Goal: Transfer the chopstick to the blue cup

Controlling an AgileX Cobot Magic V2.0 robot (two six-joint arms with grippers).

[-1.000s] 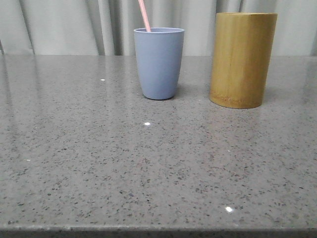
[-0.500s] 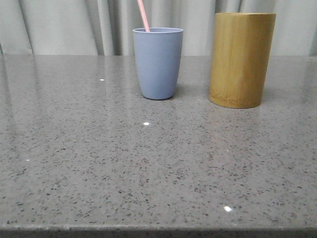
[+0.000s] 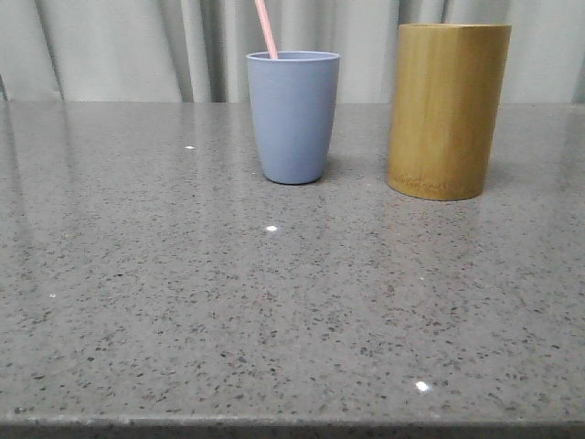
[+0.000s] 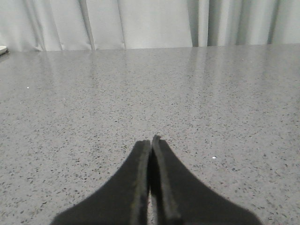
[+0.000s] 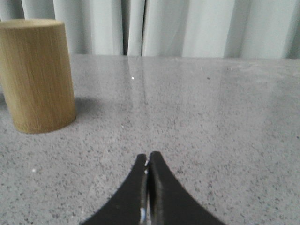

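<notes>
Chopstick (image 3: 266, 29) inside blue cup (image 3: 292, 116)

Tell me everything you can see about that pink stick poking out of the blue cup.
The chopstick is a thin, straight, pale pink stick, smooth and plastic-looking. Its lower part is hidden inside the blue cup; the visible part rises past the rim near the cup's left side, leaning up to the left and running out of the picture's top. Nothing else touches it.

Front camera low, near table (image 3: 183, 302); right wrist shares bamboo cylinder (image 5: 36, 75).
</notes>
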